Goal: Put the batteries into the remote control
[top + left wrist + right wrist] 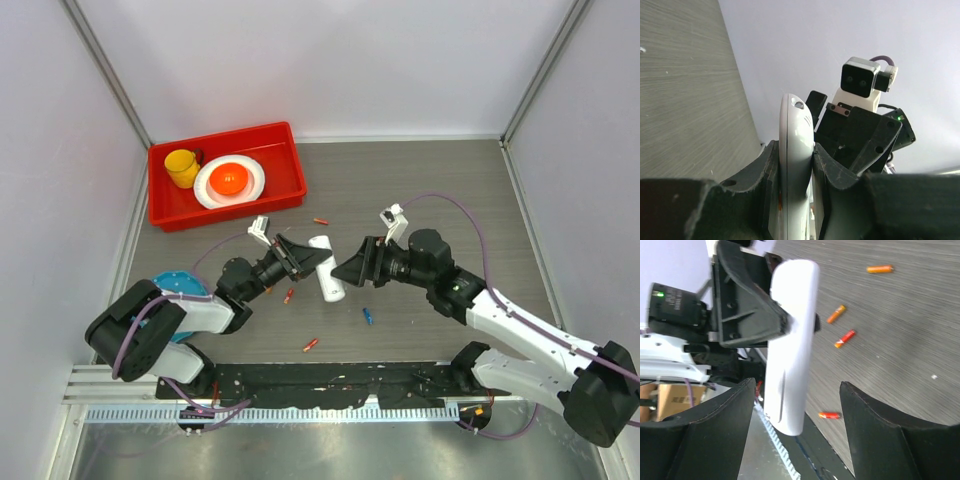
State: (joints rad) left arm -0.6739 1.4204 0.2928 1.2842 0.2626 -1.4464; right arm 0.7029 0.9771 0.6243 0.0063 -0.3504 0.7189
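The white remote control (326, 268) is clamped in my left gripper (305, 257), which is shut on its sides and holds it above the table. In the left wrist view the remote control (795, 145) stands edge-on between the dark fingers (840, 170). My right gripper (350, 268) faces it from the right and is open. In the right wrist view the remote control (790, 340) hangs between the spread fingers (875, 420), with a gap on each side. Loose batteries lie on the table: orange (320, 220), red (311, 345), blue (368, 316), and another (289, 295) under the left gripper.
A red tray (280, 145) at the back left holds a yellow cup (182, 167) and a white plate (250, 190) with an orange bowl. A teal round object (180, 283) sits by the left arm. A black rail (330, 385) runs along the near edge.
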